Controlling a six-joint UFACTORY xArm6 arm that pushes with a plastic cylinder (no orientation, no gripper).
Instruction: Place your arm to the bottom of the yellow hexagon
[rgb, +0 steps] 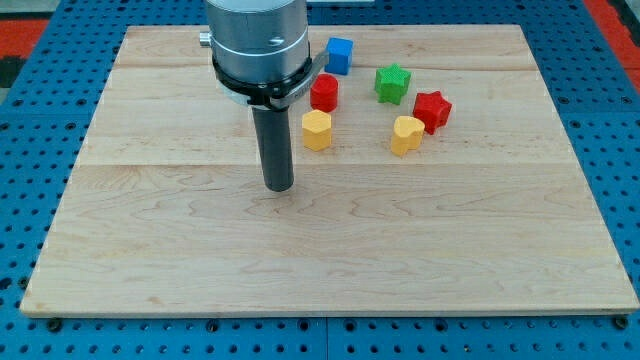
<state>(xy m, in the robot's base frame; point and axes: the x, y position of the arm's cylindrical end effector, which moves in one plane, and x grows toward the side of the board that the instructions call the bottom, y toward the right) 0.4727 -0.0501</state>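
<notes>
The yellow hexagon (316, 130) stands on the wooden board (330, 250), just above the board's middle. My tip (279, 187) rests on the board to the lower left of the hexagon, a short gap apart from it. The rod rises from the tip to the arm's metal body at the view's top. A red cylinder (324, 93) stands right above the hexagon, close to it.
A blue cube (340, 54) is at the top. A green star (393, 83), a red star (432, 109) and a yellow heart (406, 134) stand to the right of the hexagon. Blue pegboard surrounds the board.
</notes>
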